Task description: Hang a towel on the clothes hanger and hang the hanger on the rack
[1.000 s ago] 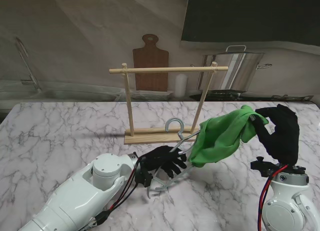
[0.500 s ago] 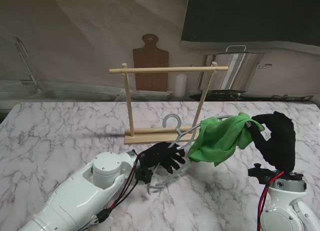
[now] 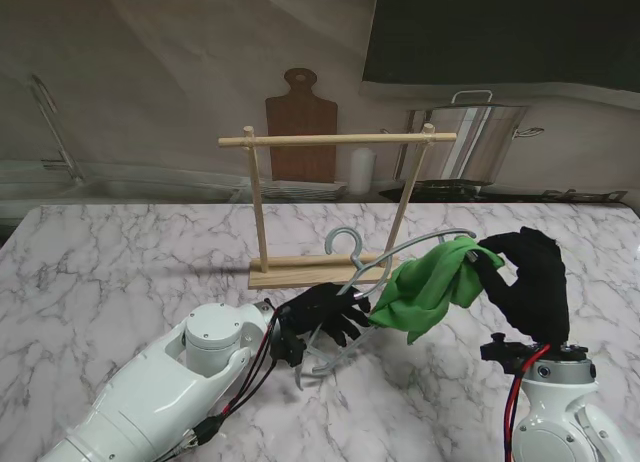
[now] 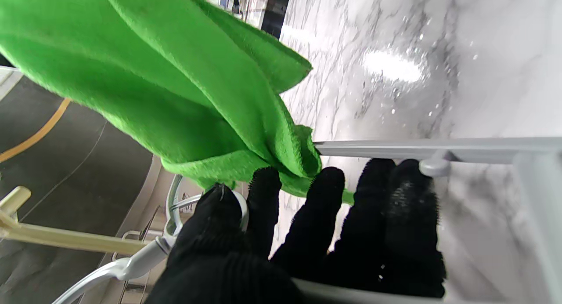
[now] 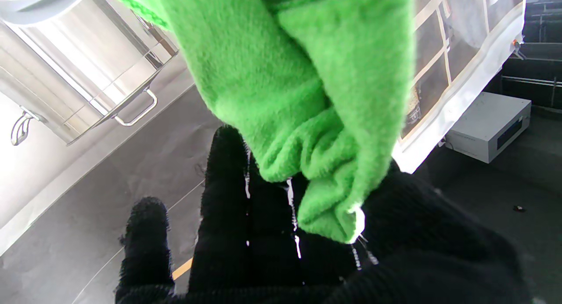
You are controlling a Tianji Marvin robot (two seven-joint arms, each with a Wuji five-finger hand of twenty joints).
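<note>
Stand view: my right hand [image 3: 525, 277], at centre right, has come down and inward over the last second, bringing the green towel [image 3: 425, 287] against the raised arm of the grey hanger [image 3: 350, 272]. My left hand [image 3: 325, 312], at centre, grips the hanger's other arm near the hook. Judgement: draping is in progress. The wooden rack [image 3: 335, 202] stands behind in the upper centre, with bare table [image 3: 120, 262] at left.

Left wrist view: fingers [image 4: 316, 211] spread apart around the hanger's arm; towel edge touches the fingertips.

Right wrist view: fingers pinch a towel fold [image 5: 325, 163].
</note>
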